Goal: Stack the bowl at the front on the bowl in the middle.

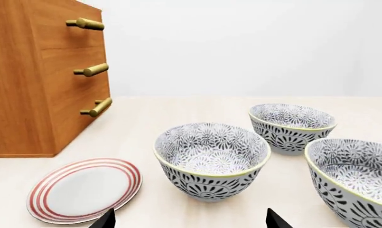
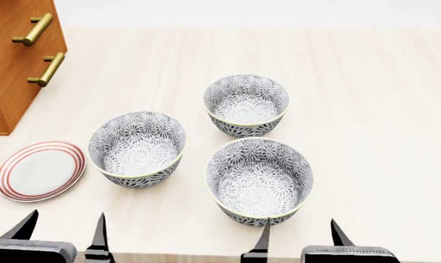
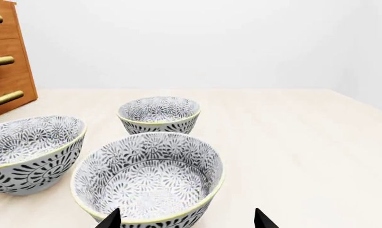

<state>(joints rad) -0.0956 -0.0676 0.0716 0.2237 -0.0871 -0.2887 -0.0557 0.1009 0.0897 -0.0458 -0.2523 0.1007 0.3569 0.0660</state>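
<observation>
Three alike grey-and-white floral bowls stand on the pale table. The bowl at the front [image 2: 259, 181] [image 3: 149, 178] is nearest me, just ahead of my right gripper [image 2: 299, 236] [image 3: 187, 221]. That gripper is open, and one fingertip [image 2: 264, 233] shows against the bowl's near rim. The bowl in the middle [image 2: 137, 148] [image 1: 211, 159] [image 3: 32, 152] sits to the left, ahead of my left gripper [image 2: 63, 233] [image 1: 189, 219]. The left gripper is open, holds nothing and stays short of the bowl.
A third floral bowl [image 2: 246, 104] [image 1: 292, 126] [image 3: 159, 114] stands farthest back. A red-ringed white plate [image 2: 39, 171] [image 1: 84, 189] lies left of the middle bowl. A wooden drawer cabinet [image 2: 16, 60] [image 1: 39, 80] with brass handles stands at the far left. The table edge runs just under my grippers.
</observation>
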